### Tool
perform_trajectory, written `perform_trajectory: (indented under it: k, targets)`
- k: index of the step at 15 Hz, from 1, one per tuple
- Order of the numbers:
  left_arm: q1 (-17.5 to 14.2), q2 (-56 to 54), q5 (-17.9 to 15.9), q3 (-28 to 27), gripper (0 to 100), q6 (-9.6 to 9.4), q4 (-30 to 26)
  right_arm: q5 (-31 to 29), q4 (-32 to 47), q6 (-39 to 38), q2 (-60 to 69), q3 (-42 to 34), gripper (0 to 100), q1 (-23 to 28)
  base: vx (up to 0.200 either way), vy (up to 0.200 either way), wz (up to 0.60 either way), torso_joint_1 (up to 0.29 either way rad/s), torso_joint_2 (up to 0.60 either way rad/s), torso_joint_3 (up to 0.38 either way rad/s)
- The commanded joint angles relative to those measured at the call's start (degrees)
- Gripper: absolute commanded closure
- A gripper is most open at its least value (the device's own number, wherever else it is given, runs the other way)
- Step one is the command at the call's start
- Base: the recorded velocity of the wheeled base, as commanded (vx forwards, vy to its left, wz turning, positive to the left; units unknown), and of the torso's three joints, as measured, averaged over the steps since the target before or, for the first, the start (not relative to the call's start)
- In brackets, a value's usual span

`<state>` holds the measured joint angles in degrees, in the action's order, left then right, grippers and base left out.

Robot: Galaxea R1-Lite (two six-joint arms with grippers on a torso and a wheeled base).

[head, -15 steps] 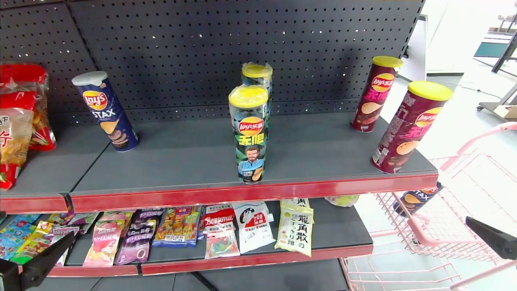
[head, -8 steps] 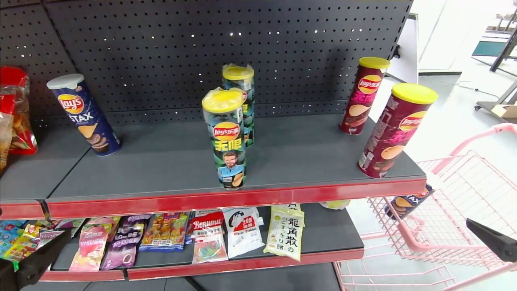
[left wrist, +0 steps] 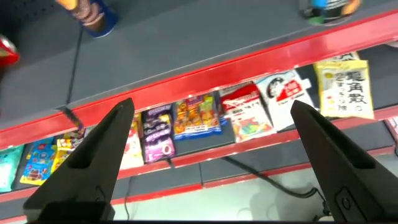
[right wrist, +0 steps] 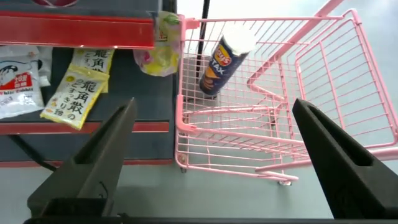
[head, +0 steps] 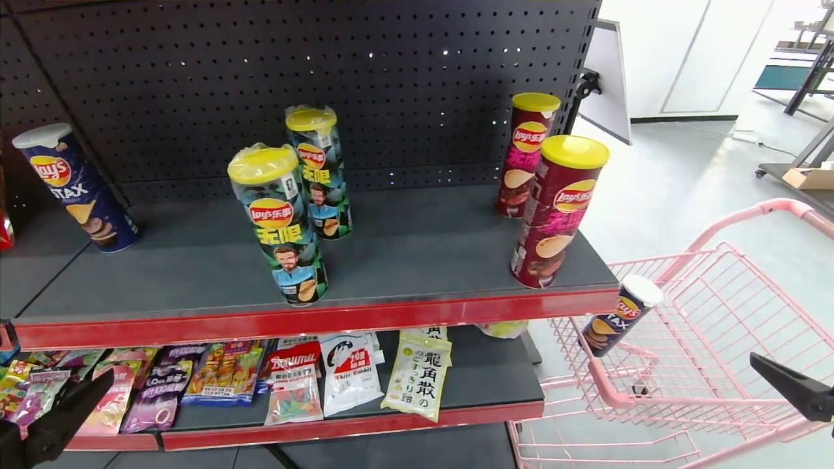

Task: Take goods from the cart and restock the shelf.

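Right gripper [right wrist: 212, 102], jaws apart, faces the cart [right wrist: 273, 19].

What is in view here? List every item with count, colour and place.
Upper shelf: one, dark grey with red edge, centre.
Blue can: one, white lid, upper shelf's left end.
Green cans: two, yellow lids, mid-shelf, one behind the other.
Maroon cans: two, yellow lids, shelf's right end.
Cart: one, pink wire, right of the shelf.
Cart can: one, blue, white lid, leaning inside the cart.
Snack packets: several, mixed colours, lower shelf.
Left gripper: black fingers open, empty.
Right gripper: black fingers open, empty.
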<state>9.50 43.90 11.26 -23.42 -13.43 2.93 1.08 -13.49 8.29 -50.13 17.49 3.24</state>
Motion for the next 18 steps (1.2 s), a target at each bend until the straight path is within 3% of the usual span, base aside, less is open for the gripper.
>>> perform_trajectory:
  k: [1,8,13,18]
  targets:
    - [0.1,-0.5,-0.2,0.0,0,-0.01,0.0,0.1,0.0,0.1,-0.3,-0.2,0,-0.2,0.0,0.0,0.0,0.0,0.0,0.0]
    - [0.2,-0.6,-0.3,0.0,0,-0.01,0.8,0.0,-0.5,1.6,-2.0,-0.3,0,0.1,0.0,0.0,-0.6,0.004,0.0,-0.001]
    - [0.2,-1.7,-4.8,0.4,0,-0.1,2.7,-0.4,-0.6,1.8,-2.9,-0.2,0,0.3,0.0,0.0,0.0,0.0,0.0,0.0]
    - [0.2,-4.9,-5.3,2.0,0,-0.01,2.6,-0.4,-0.5,1.8,-3.2,-0.7,0,0.3,0.0,0.0,0.0,-0.08,0.19,0.104]
